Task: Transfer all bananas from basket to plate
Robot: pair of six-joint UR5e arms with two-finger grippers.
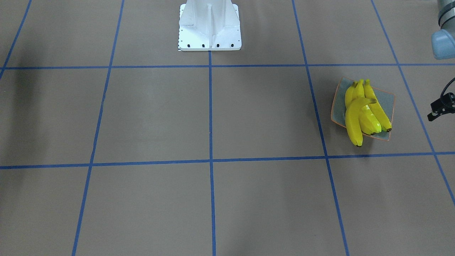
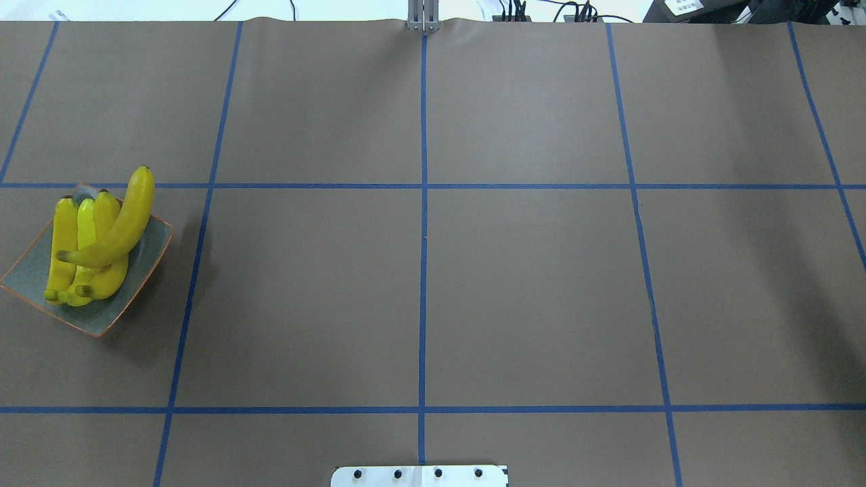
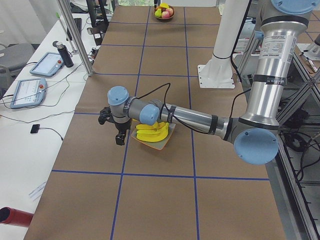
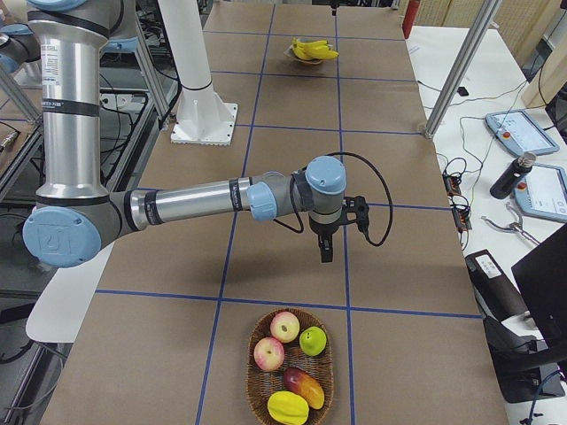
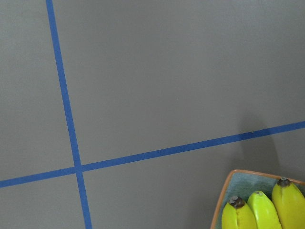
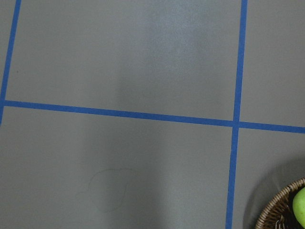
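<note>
Several yellow bananas [image 2: 95,243] lie stacked on the square grey-green plate [image 2: 27,279] at the table's left end. One banana lies across the others and overhangs the rim. They also show in the front view [image 1: 362,110] and the left wrist view [image 5: 259,210]. My left gripper [image 3: 120,141] hangs pointing down just beside the plate [image 3: 159,145]; it is open. My right gripper [image 4: 326,257] hangs over bare table, short of the wicker basket [image 4: 257,376]; it is open. No banana shows in the basket.
The basket holds two red apples [image 4: 284,326], a green apple [image 4: 312,340], a mango and a yellow fruit. Its rim shows in the right wrist view [image 6: 281,210]. The white robot base [image 1: 209,28] stands mid-table. Blue tape lines grid the brown table.
</note>
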